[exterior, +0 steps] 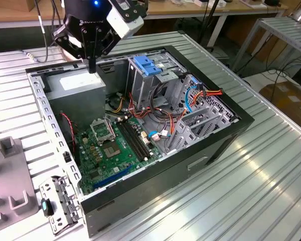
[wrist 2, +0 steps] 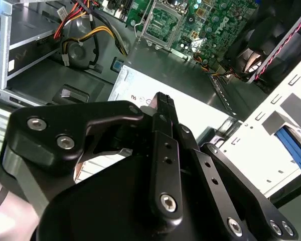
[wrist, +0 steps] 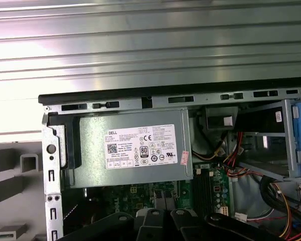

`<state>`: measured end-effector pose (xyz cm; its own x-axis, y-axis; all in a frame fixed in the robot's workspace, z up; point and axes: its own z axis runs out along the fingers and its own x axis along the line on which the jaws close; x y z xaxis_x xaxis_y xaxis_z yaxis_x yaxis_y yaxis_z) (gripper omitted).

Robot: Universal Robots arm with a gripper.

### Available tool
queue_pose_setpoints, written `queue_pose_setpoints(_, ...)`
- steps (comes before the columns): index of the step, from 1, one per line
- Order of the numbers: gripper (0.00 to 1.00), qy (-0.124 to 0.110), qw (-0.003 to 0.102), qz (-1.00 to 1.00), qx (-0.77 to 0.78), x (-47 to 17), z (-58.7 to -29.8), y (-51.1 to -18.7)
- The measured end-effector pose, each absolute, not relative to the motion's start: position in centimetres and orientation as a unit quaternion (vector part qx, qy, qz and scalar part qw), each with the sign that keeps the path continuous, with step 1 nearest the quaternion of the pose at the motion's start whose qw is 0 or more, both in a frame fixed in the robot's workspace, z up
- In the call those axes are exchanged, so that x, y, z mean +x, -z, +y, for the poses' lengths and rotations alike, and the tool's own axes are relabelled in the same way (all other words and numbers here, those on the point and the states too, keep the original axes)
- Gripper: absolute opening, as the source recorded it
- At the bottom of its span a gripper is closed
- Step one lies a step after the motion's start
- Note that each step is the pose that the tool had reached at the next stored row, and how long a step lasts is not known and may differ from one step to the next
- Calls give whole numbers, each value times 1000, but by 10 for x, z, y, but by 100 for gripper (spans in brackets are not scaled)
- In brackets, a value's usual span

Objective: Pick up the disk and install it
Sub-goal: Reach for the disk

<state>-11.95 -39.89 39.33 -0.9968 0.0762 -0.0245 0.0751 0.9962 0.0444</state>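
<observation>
Claw (exterior: 92, 69) closed, empty, hovering over grey power supply (exterior: 80, 86) inside open computer case (exterior: 150, 195).

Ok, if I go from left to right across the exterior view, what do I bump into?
Grey moulded block → loose metal bracket with a teal clip → gripper → blue plastic bracket on the drive cage → orange and blue cables.

A robotics lab or workshop. An opened computer case (exterior: 210, 150) sits on a ribbed metal tabletop (exterior: 261, 201); cable-strewn workbenches (exterior: 180, 11) stand behind.
</observation>
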Motion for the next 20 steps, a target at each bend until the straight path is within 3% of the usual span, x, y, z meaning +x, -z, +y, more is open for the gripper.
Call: queue_pose_setpoints(20,11,-22,13,999,38,-107,-399,-393)
